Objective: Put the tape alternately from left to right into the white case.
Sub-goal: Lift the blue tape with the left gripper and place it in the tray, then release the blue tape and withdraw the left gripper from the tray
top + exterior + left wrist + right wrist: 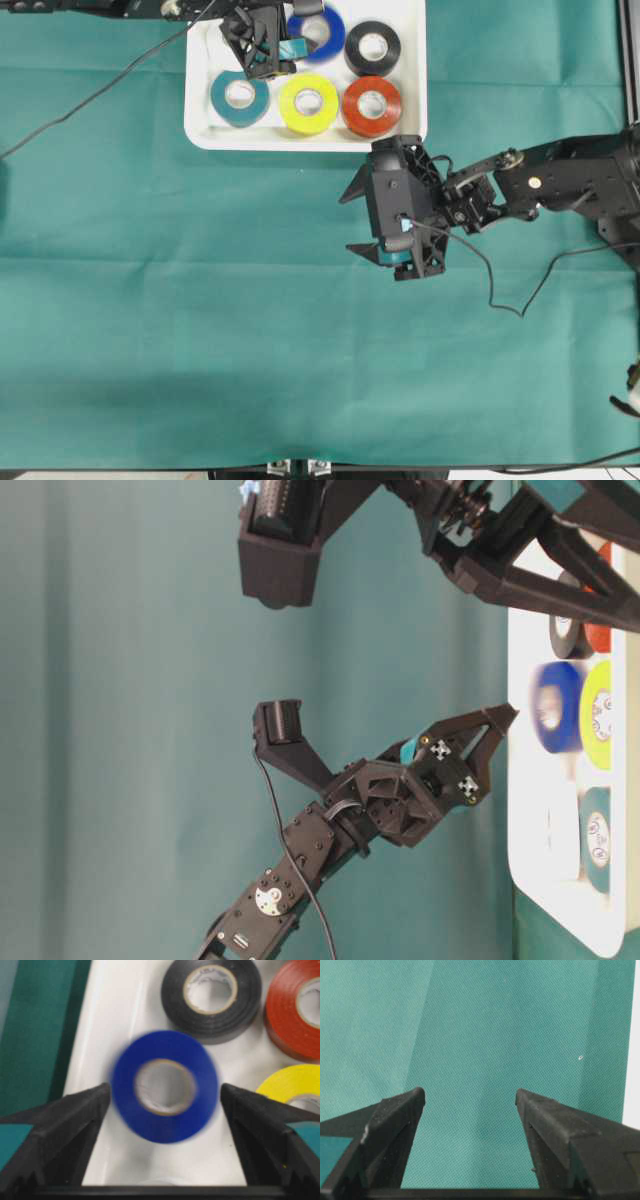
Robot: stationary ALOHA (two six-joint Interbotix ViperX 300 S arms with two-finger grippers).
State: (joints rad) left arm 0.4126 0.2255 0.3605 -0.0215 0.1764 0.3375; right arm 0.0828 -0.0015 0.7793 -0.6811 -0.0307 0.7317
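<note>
The white case [203, 120] holds the tape rolls: teal [239, 97], yellow [308, 103], red [372, 106], black [372, 47] and blue [322, 32]. My left gripper [165, 1092] hangs open over the case's back left part. The blue roll [165, 1086] looks blurred between its fingers, with a gap on each side. A pale white roll [562, 830] shows beside the teal one. My right gripper [352, 222] is open and holds nothing, over the cloth just in front of the case's right corner.
A green cloth [200, 300] covers the whole table. A thin black cable [90, 100] runs across it at the back left, and another cable [500, 295] loops beside the right arm. The case's edge [634, 1060] shows at the right of the right wrist view.
</note>
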